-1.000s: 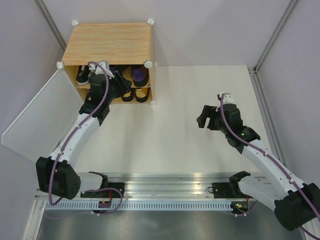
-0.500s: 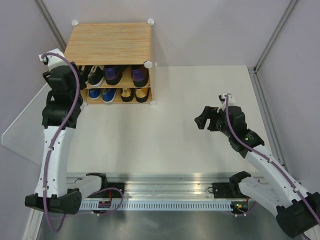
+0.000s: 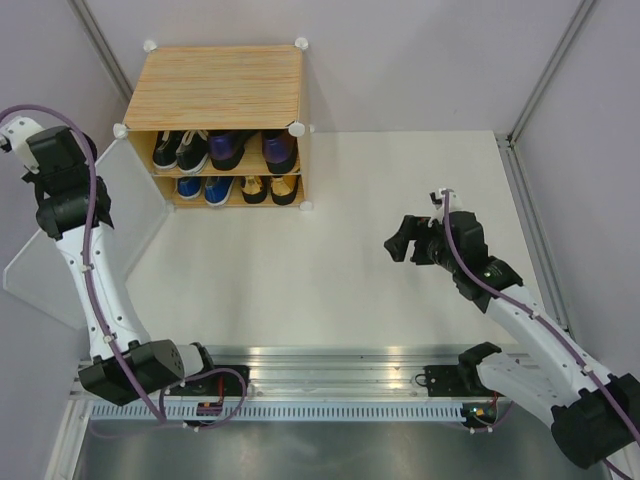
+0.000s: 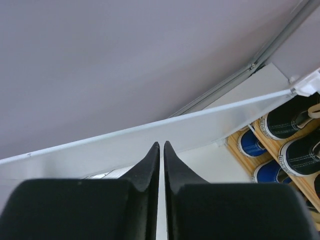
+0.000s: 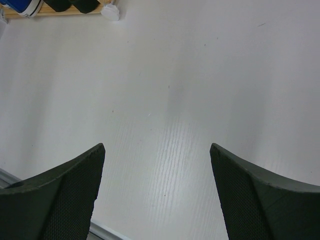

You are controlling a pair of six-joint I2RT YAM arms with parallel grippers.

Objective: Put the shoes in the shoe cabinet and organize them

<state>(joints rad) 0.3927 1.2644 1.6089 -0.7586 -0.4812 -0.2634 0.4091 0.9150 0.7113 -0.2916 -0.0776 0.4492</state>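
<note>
shoe cabinet: stands at the 11 o'clock corner of the table, open front facing 6 o'clock.
door panel: swung wide open, running from the cabinet's left front corner toward 8 o'clock.
upper shelf: black sneakers on the 9 o'clock side, purple heels on the 3 o'clock side.
lower shelf: blue sneakers on the 9 o'clock side, gold heels on the 3 o'clock side.
shoes, overall: all four pairs sit side by side inside the cabinet, two pairs per shelf.
left arm: raised at the table's 9 o'clock edge, its wrist high, on the side of the open door facing the table.
left gripper: fingers pressed almost together with only a thin slit between them and nothing pinched. The tips lie in line with the door panel's long edge; contact with the panel cannot be told.
left wrist view: black and blue sneaker toes show at 4 o'clock, below the panel's far corner.
right gripper: fingers spread wide, holding nothing. It hangs above bare table, well apart from the cabinet at about 3 o'clock from the table's centre, and points toward 9 o'clock.
corner connector: a white round piece at the cabinet's foot, seen at 11 o'clock in the right wrist view.
</note>
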